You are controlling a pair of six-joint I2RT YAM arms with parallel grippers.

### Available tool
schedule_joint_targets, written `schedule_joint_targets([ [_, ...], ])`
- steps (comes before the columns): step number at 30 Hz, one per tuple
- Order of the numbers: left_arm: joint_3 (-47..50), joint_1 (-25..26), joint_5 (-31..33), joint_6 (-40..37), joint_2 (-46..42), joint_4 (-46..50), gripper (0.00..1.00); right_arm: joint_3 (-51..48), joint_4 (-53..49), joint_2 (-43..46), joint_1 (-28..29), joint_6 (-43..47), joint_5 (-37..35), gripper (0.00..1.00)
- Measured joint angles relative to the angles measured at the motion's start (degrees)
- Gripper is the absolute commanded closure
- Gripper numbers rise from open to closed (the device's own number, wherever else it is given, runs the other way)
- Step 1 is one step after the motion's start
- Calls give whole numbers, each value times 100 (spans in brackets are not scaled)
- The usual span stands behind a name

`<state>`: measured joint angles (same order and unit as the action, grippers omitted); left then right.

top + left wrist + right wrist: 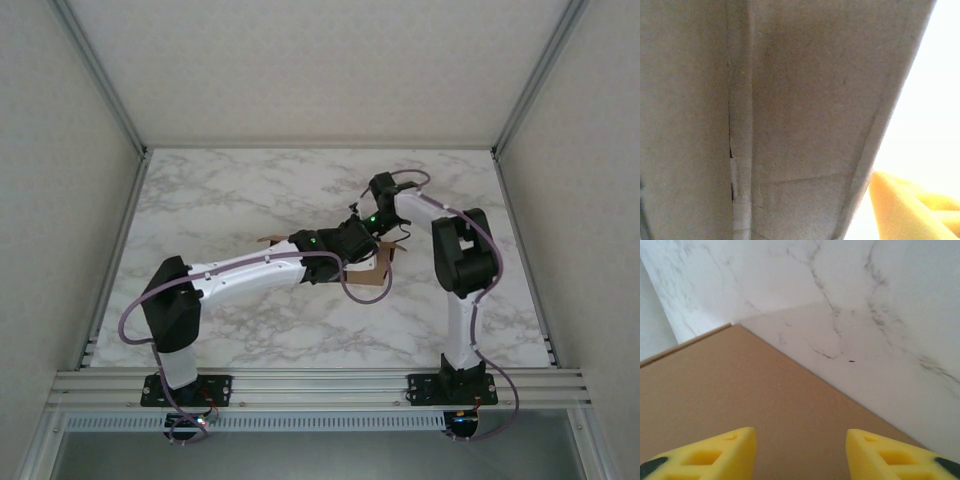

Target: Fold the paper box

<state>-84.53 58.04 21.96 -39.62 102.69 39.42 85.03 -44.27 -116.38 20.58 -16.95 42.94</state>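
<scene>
Fingers [715, 452] of the right gripper [800, 455] stand spread apart over the paper box [740, 400] lying mid-table, bare marble table [865, 315] at twelve o'clock. The left gripper [368, 236] crowds the cardboard, its exact finger spacing impossible to tell.

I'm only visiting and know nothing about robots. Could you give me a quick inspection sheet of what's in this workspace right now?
Surface: white marble-pattern table.
Job's things: paper box, brown cardboard, mid-table, largely hidden under the arms in the top view.
Clutter: nothing seen.
Grippers: right gripper open, yellow fingers over a flat panel; left gripper pressed close to the cardboard, one yellow finger showing, jaws not shut, how far open unclear.
Cables: purple cables looping along both arms.
Surroundings: pale walls, aluminium frame.
</scene>
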Motion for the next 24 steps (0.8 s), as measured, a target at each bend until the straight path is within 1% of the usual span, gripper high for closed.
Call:
schedule_joint_targets([
  [5, 619, 55, 269, 107, -315, -595, 32, -11, 66, 1213, -249, -245, -905, 44],
  [8, 831, 74, 348, 188, -433, -809, 32, -85, 140, 1945, -317, -361, -1650, 43],
  [11, 852, 66, 363, 232, -444, -852, 31, -474, 323, 2767, -317, -374, -2396, 44],
  [14, 782, 17, 258, 229, -446, -782, 31, -1237, 728, 3755, -308, -94, -2981, 44],
  [17, 610, -125, -11, 229, -424, -577, 32, -2072, 1207, 4739, -284, 614, -3414, 43],
  [20, 422, -275, -236, 227, -372, -417, 32, -2651, 1639, 5401, -269, 1550, -3683, 42],
  [22, 328, -356, -404, 212, -363, -352, 32, -2973, 1958, 5740, -278, 2396, -3716, 42],
  [24, 267, -417, -581, 205, -365, -315, 32, -3158, 2098, 5934, -295, 3217, -3563, 42],
])
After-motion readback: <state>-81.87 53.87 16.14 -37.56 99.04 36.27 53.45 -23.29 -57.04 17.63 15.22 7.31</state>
